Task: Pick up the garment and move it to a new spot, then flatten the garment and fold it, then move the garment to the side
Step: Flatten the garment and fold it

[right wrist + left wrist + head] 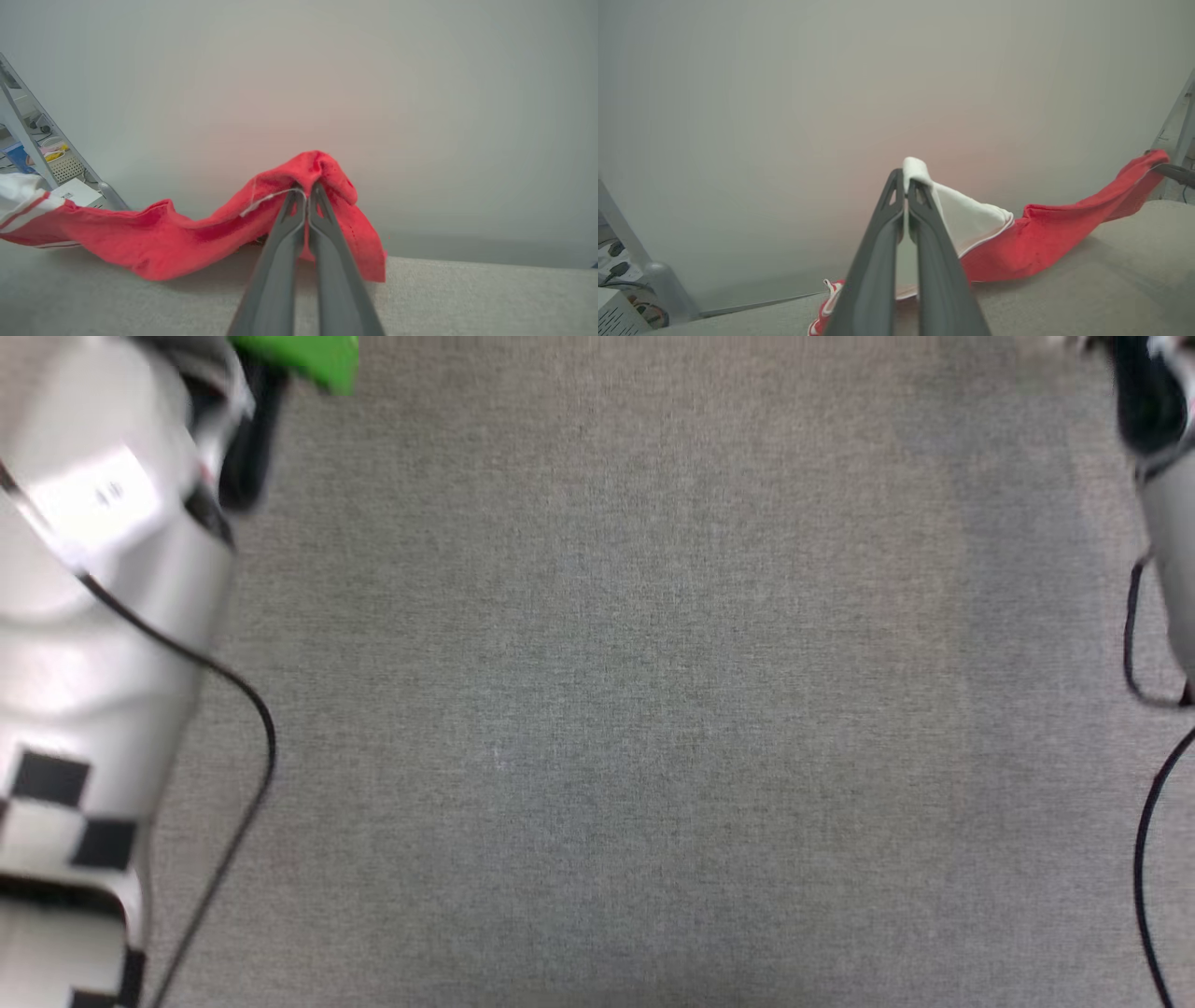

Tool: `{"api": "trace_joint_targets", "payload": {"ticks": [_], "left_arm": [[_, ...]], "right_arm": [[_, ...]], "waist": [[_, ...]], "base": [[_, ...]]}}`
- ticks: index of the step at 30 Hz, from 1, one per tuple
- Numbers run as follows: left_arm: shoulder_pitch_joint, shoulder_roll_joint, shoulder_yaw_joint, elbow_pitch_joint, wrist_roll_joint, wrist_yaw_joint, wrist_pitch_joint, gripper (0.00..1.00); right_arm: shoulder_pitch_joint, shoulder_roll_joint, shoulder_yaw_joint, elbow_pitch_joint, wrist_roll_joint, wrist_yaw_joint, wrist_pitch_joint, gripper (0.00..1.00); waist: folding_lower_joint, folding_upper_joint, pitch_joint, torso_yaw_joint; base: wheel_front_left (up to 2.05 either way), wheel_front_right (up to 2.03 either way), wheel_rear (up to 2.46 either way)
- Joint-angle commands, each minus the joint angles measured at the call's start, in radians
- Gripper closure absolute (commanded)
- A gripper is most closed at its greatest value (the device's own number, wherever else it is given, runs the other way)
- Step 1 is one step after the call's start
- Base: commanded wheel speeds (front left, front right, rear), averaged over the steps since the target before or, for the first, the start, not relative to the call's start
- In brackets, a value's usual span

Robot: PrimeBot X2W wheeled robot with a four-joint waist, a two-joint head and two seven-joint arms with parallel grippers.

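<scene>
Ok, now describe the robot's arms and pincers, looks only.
The left arm is a glossy white-grey shell with black checker squares and a thin black cable looping beside it. The right arm is pale grey with a dark joint and black cables. The left pincer and right pincer each have two long, tapering dark grey fingers with cut-outs near the tips.

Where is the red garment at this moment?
The garment hangs between the two grippers over the grey surface: the left gripper pinches its white sleeve in the left wrist view, the right gripper a red edge in the right wrist view.
</scene>
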Motion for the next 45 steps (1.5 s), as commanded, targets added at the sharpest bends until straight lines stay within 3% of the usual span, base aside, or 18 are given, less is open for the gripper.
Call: {"api": "trace_joint_targets", "payload": {"ticks": [1,7,17,33,45], "left_arm": [[0.078,-0.009,0.013,-0.022,-0.002,0.008,-0.006,1.00],[0.385,-0.006,0.022,-0.082,-0.009,0.017,-0.006,1.00],[0.765,0.046,-0.014,-0.167,-0.014,0.033,-0.006,1.00],[1.118,0.128,-0.093,-0.408,-0.039,0.088,0.060,1.00],[1.304,0.173,-0.120,-0.560,-0.075,0.124,0.070,1.00]], "right_arm": [[0.058,-0.012,0.021,0.004,0.022,-0.001,-0.004,1.00],[0.293,-0.084,0.143,-0.030,0.137,-0.001,0.015,1.00],[0.575,-0.182,0.218,-0.115,0.319,-0.001,0.053,1.00],[0.960,-0.272,0.177,-0.307,0.536,-0.001,0.202,1.00],[1.257,-0.341,0.045,-0.522,0.554,-0.001,0.266,1.00]], "waist": [[0.0000,0.0000,-0.105,0.014],[0.0000,0.0000,-0.227,0.030],[0.0000,0.0000,-0.357,0.049],[0.0000,0.0000,-0.495,0.058],[0.0000,0.0000,-0.558,0.092]], "base": [[0.00,0.00,0.00],[0.00,0.00,0.00],[0.00,0.00,0.00],[0.00,0.00,0.00],[0.00,0.00,0.00]]}}
